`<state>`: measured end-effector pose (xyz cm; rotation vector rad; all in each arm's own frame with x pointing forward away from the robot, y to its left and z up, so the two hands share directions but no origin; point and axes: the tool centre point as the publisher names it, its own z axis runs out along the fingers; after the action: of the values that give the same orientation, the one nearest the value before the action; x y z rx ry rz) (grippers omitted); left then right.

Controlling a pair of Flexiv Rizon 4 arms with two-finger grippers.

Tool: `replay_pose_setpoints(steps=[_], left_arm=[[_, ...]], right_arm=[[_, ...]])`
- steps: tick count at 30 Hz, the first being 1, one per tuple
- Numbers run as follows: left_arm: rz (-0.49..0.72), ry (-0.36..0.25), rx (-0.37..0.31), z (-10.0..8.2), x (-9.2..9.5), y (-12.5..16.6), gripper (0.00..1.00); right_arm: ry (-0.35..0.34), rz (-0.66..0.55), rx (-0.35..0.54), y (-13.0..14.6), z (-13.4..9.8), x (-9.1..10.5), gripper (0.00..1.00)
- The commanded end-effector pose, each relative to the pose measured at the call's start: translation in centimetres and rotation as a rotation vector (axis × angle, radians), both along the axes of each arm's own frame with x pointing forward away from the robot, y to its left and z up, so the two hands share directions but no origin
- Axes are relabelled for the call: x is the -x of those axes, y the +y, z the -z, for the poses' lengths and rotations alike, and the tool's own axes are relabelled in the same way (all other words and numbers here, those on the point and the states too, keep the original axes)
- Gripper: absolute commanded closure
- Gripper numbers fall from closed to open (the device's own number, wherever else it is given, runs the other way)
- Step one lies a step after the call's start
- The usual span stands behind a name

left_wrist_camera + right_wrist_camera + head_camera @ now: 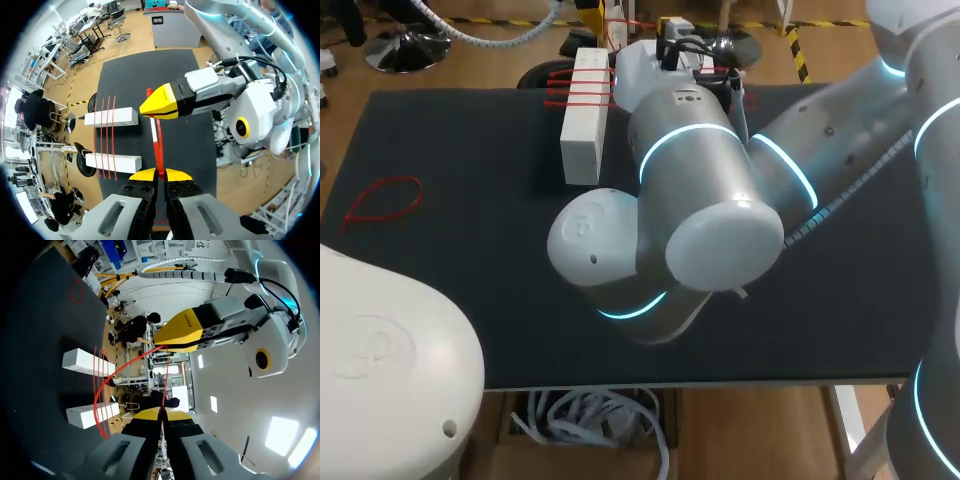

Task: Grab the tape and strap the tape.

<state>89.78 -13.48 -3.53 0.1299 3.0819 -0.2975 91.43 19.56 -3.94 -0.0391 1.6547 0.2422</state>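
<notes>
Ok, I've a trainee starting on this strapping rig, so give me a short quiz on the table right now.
1. True or false: the left gripper and the right gripper are both shut on the red tape.
2. How many white blocks do the red bands span?
3. The spare red loop lies: A on the blocks; B on the mat, apart from them; C in a gripper.
Key: 1 true; 2 two; 3 B.

The thin red tape ran straight and taut in the air, beside two white blocks strapped with four red bands.
</notes>
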Motion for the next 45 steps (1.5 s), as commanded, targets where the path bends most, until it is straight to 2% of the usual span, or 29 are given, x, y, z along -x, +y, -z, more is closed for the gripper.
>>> replay_pose_setpoints(steps=[1,28,45], left_arm=[[-0.001,0.0,-0.002,-0.1,0.1,0.0,1.0],[-0.001,0.0,-0.002,-0.1,0.1,0.0,1.0],[-0.001,0.0,-0.002,-0.1,0.1,0.0,1.0]], right_arm=[[0.004,-0.007,0.005,0.4,-0.2,0.1,1.0],[-0.009,-0.052,0.015,3.5,-0.6,-0.3,1.0],[0.019,-0.034,0.053,2.6,0.2,0.0,1.0]])
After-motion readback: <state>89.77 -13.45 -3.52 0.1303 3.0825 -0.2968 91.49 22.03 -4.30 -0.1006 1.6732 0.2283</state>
